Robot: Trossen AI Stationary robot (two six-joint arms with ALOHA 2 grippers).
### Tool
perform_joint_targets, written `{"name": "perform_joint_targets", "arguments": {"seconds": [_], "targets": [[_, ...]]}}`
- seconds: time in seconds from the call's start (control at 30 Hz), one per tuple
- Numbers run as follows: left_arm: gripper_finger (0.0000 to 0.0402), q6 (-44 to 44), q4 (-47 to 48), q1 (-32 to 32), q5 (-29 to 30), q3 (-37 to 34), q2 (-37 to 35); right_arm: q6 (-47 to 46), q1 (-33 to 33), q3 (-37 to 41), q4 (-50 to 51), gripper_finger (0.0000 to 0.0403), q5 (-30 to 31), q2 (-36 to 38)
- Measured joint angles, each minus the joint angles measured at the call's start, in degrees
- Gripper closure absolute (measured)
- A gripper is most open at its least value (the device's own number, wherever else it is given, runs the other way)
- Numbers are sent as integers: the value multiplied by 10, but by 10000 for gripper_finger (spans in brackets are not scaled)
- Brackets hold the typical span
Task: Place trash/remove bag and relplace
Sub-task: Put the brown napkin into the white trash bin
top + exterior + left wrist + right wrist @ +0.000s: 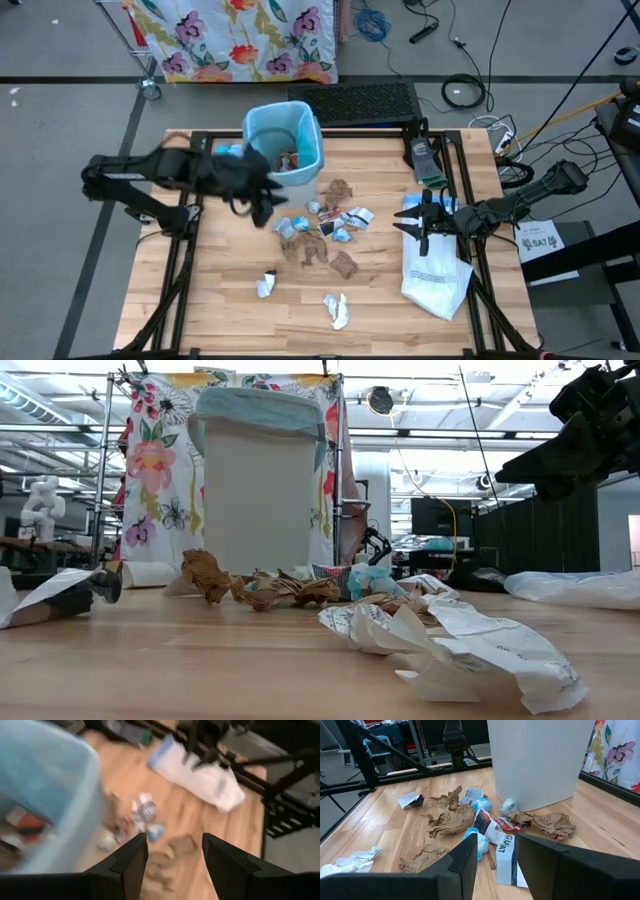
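Wooden worktop: left end effector is nearest the trash, scrap pile just to its right, bin behind it.
Left end effector hangs beside the bin's front corner, fingers apart, nothing between them; bin already lined with the blue bag, a few scraps inside. Loose trash spreads in a band running left-right in front of the bin, nearest brown piece well below the left tips. Right end effector sits over the white bag at the right edge, fingers part-open, nothing visibly held, farther from the pile.
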State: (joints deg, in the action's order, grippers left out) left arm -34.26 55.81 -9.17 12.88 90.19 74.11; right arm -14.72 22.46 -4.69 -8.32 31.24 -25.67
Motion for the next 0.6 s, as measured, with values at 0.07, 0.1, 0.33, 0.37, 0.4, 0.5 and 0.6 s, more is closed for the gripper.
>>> {"name": "perform_joint_targets", "arguments": {"seconds": [0.07, 0.1, 0.33, 0.37, 0.4, 0.5, 0.6], "targets": [[210, -41, 9, -35, 14, 0, 25, 0, 0, 0, 0, 280, 0, 0], [210, -60, 10, -50, 23, 0, 39, 0, 0, 0, 0, 280, 0, 0], [210, -138, 0, -117, 37, -1, 113, -89, 0, 0, 0, 280, 2, 0], [210, -139, -4, -125, 41, -1, 120, -134, 0, 0, 0, 280, 4, 0], [210, -139, -8, -133, 46, -1, 126, -181, 0, 0, -1, 280, 6, 0], [210, -134, -16, -155, 68, -1, 134, -290, 0, -1, -4, 280, 1, 0], [210, -134, -23, -173, 110, -21, 129, -305, 0, -2, -14, 280, -12, 0]]}}
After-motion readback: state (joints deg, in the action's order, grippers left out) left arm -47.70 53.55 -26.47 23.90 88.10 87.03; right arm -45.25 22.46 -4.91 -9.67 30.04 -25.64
